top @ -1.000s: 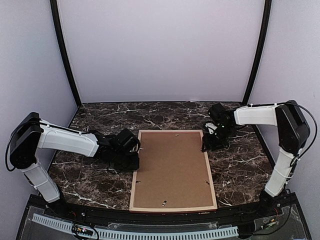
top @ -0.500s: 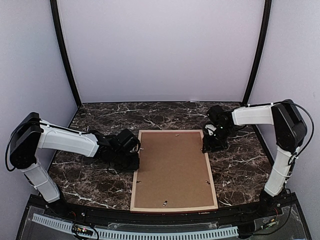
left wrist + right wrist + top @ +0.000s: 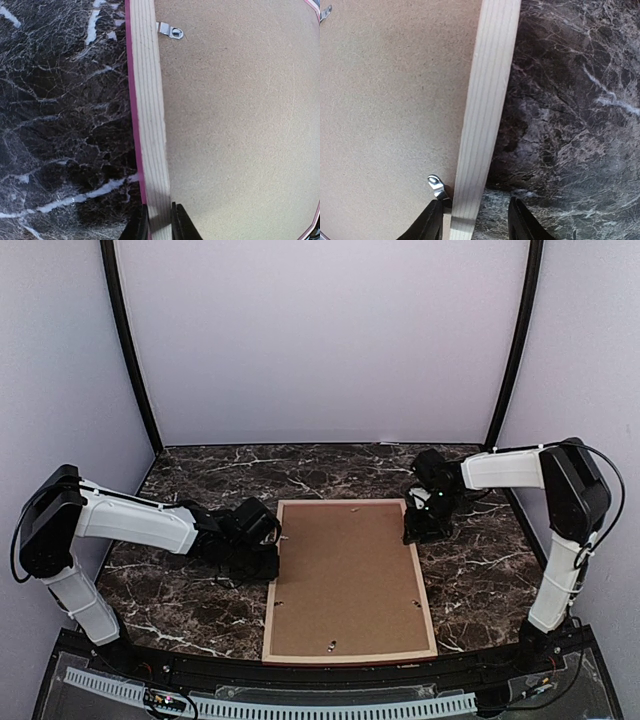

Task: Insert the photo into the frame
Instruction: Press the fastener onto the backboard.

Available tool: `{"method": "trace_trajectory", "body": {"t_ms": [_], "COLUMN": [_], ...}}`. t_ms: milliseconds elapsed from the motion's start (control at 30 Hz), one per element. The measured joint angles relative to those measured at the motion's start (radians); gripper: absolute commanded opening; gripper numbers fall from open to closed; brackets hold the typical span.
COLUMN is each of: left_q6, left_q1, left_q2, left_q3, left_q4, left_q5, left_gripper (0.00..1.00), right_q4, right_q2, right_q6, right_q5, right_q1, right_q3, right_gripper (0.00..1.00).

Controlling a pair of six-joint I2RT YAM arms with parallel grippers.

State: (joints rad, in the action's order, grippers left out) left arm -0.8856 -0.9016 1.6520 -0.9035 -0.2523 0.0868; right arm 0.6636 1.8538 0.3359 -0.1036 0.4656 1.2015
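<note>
From above we see the frame [image 3: 350, 657] lying back-up on the marble table [image 3: 180, 610]; our left wrist shows the left gripper [image 3: 160, 225] clamped narrowly on its rail, our right wrist the right gripper [image 3: 474, 225] loosely straddling the opposite rail.

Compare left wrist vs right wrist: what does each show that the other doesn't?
Left wrist only: the left claw closed on the left rail of the thin-railed pink wooden picture frame, the rail's pink outer edge, and a small metal clip well ahead of the claw.
Right wrist only: the right claw open, straddling the right rail with a gap on the outer side, and a second metal clip beside its inner finger.
Both: pale bare-wood rail back, plain brown backing board, dark marble table.
</note>
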Motion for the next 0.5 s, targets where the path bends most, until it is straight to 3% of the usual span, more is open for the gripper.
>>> {"method": "trace_trajectory", "body": {"t_ms": [500], "left_q6": [0.001], "left_q1": [0.0], "left_q2": [0.0], "left_q3": [0.0], "left_q4": [0.005], "left_q5": [0.002], "left_gripper": [0.07], "right_q4": [0.003], "right_q2": [0.027], "right_q6": [0.016], "right_q5": [-0.019], "right_q1": [0.001], "right_q3": [0.023], "right_gripper": [0.29]}}
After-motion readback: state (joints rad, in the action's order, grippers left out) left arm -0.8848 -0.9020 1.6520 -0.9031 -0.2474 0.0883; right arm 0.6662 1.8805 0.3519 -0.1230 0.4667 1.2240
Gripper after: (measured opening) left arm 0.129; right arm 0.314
